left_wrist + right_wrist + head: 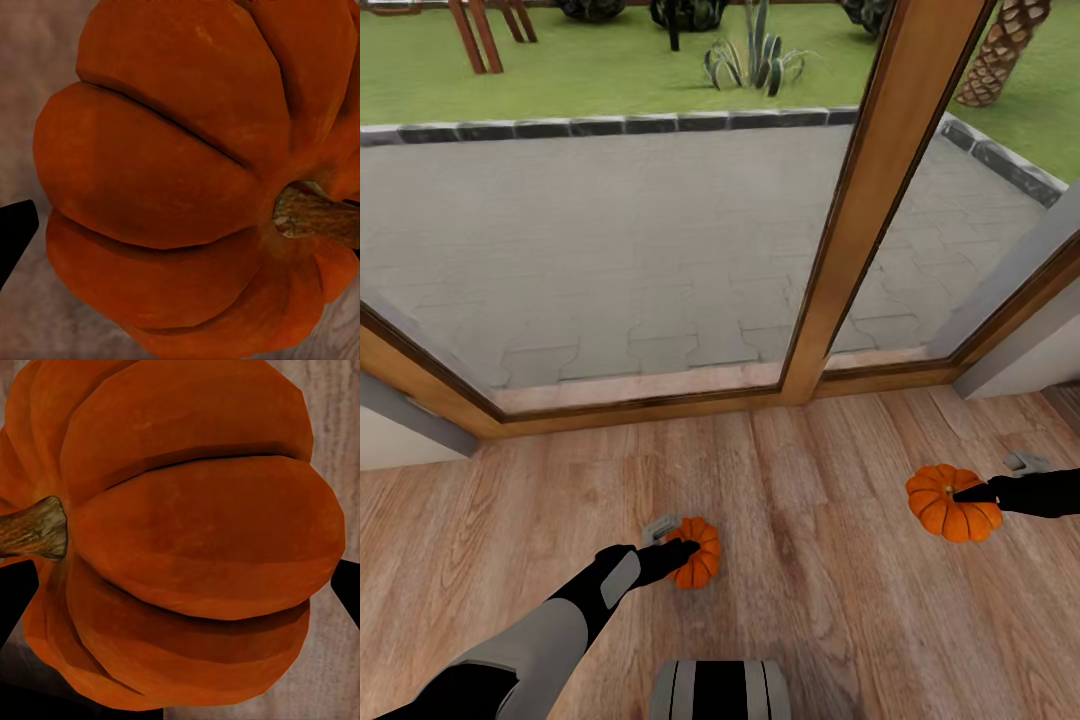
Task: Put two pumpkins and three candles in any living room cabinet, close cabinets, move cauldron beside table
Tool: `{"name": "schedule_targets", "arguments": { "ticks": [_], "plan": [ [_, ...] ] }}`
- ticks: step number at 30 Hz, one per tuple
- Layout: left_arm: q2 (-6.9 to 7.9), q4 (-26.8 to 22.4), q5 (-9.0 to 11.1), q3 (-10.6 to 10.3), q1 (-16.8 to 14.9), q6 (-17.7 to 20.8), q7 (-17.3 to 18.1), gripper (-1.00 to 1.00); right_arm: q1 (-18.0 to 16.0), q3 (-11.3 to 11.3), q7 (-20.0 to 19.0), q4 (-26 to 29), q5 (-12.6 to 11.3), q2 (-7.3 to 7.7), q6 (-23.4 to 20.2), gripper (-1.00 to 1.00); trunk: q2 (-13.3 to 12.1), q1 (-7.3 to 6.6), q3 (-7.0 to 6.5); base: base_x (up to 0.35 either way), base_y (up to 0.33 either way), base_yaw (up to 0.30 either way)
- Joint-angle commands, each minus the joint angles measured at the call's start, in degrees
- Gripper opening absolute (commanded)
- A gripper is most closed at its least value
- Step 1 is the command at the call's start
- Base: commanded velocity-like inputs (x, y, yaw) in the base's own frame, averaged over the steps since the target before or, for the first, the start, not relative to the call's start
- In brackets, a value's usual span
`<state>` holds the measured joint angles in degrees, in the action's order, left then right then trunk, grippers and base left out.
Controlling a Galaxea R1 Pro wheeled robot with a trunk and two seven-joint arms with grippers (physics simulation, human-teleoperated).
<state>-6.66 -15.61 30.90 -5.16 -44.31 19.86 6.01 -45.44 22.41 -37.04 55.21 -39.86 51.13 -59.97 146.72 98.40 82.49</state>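
Sitting between each arm's fingers (345,592): one pumpkin (696,553), another pumpkin (952,503).

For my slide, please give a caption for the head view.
Each gripper, left and right, at a pumpkin on the wood floor by the window.

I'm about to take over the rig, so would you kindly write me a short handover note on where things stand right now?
Left gripper: open around the left pumpkin, fingers either side of it in its wrist view.
Right gripper: open around the right pumpkin, likewise.
Robot faces the glass door, over the wood floor.
Done: both grippers are at the pumpkins.
Left: stow pumpkins and three candles in a cabinet, shut all cabinets, set the cauldron beside the table.
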Motion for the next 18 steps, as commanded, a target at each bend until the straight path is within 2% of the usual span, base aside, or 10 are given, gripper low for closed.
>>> {"name": "schedule_targets", "arguments": {
  "ticks": [1,18],
  "plan": [
    [0.07,0.6,-1.0,-0.6,0.0,0.1,-1.2,-1.0,-0.1,0.2,-0.4,0.0,0.3,0.04,0.0,-1.0,0.0,0.01,0.05,0.0,0.0,0.0],
    [0.07,0.6,-1.0,-0.5,0.0,0.1,-1.2,-1.0,-0.1,0.2,-0.4,0.0,0.3,0.05,0.0,-1.0,0.0,0.01,0.05,0.0,0.0,0.0]
  ]
}}
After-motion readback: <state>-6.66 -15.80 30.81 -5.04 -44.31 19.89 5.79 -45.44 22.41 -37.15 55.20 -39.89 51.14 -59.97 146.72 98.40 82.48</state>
